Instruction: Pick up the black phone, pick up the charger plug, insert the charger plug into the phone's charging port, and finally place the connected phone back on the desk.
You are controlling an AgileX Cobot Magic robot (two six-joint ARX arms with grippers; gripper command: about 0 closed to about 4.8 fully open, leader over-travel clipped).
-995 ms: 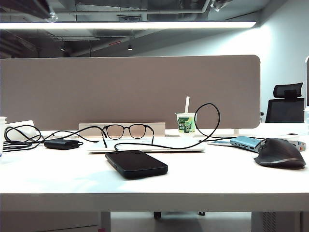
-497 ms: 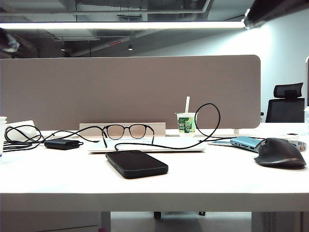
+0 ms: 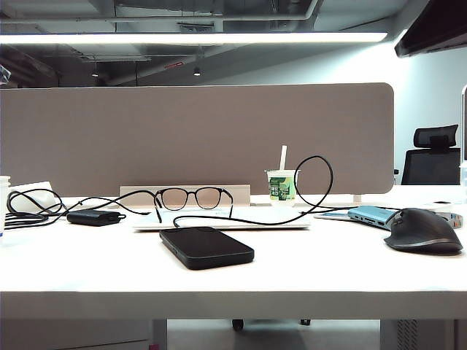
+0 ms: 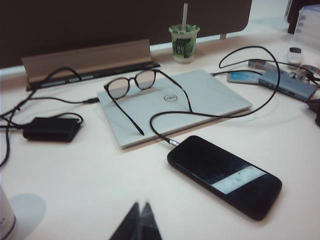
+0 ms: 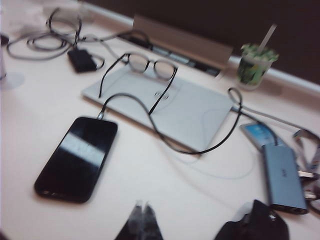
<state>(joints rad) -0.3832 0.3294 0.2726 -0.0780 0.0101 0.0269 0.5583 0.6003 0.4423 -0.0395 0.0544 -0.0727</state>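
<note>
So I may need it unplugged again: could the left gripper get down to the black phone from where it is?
Probably yes. The left gripper, shut, hangs above bare desk near the black phone, which lies flat and uncovered with only the charger plug at its end.

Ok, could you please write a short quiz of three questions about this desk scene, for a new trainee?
1. True or false: the black phone lies flat on the desk.
2. What rests on the closed laptop? A) glasses B) mouse C) cup
3. Fill in: the left pincer and the right pincer, both above the desk near the phone, are ____ and hold nothing.
Key: 1 true; 2 A; 3 shut.
</note>
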